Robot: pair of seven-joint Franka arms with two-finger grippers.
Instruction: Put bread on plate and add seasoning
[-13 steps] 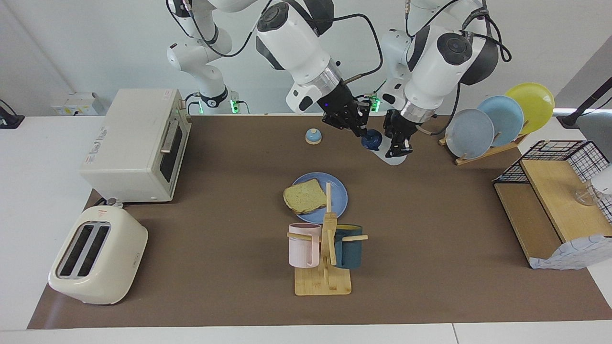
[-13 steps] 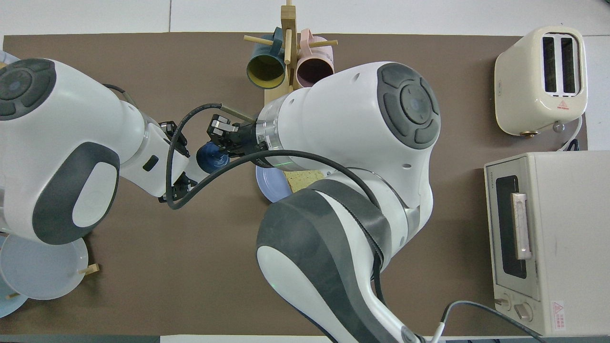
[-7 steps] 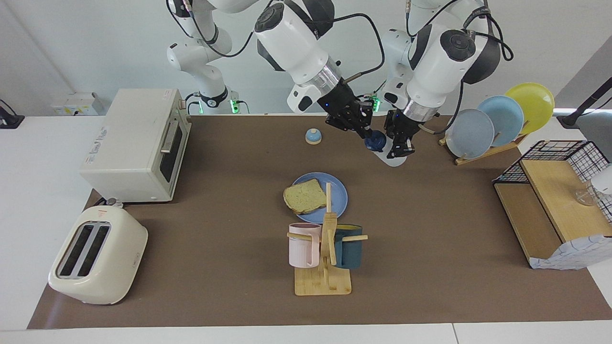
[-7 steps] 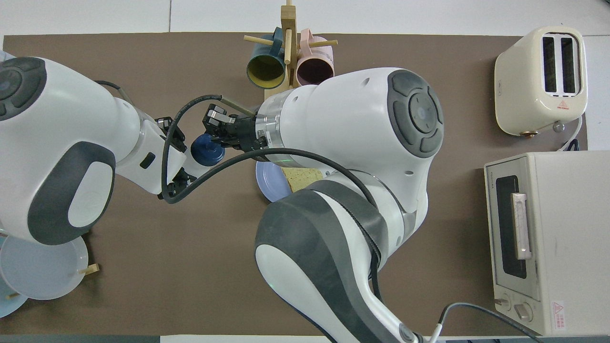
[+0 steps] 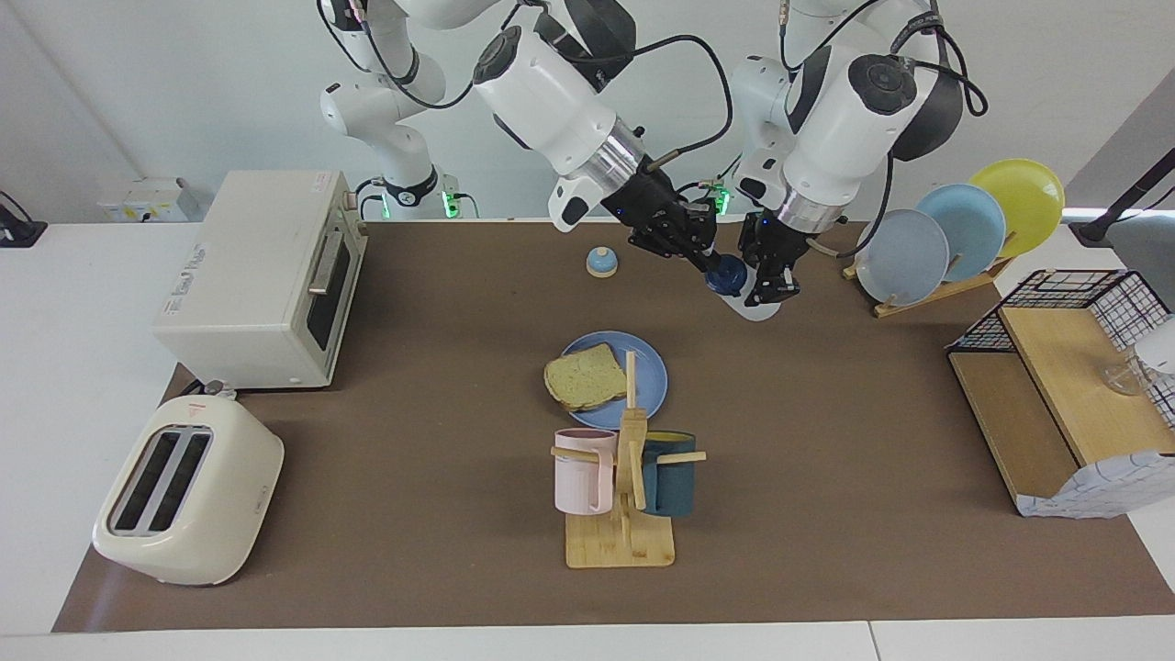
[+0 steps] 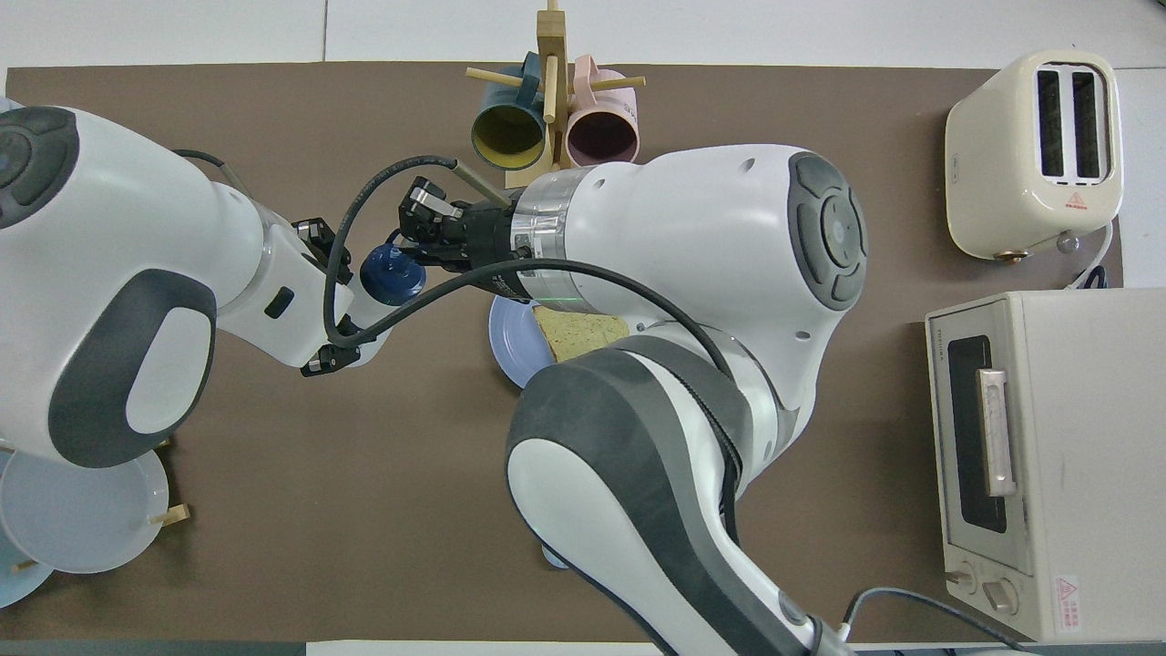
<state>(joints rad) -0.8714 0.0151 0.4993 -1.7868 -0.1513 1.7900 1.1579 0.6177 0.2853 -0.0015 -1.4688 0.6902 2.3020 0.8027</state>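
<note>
The left hand point(image 5: 769, 285) is clamped on the small whitish plastic seasoning bottle point(image 5: 756, 303); the right hand point(image 5: 711, 258) pinches its dark blue knobbed cap point(image 5: 728, 274).

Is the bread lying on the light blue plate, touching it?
Touching. The facing view shows the bread lying flat on the plate, overhanging its rim toward the toaster's side.

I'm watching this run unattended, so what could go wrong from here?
1. The left gripper holds the seasoning tilted while the right gripper grips its cap, not over the plate. If the cap comes off here, seasoning may spill on the mat.
2. The mug rack stands right beside the plate, so an arm coming in low could knock it.
3. The bread overhangs the plate's rim, so some seasoning may miss.
</note>
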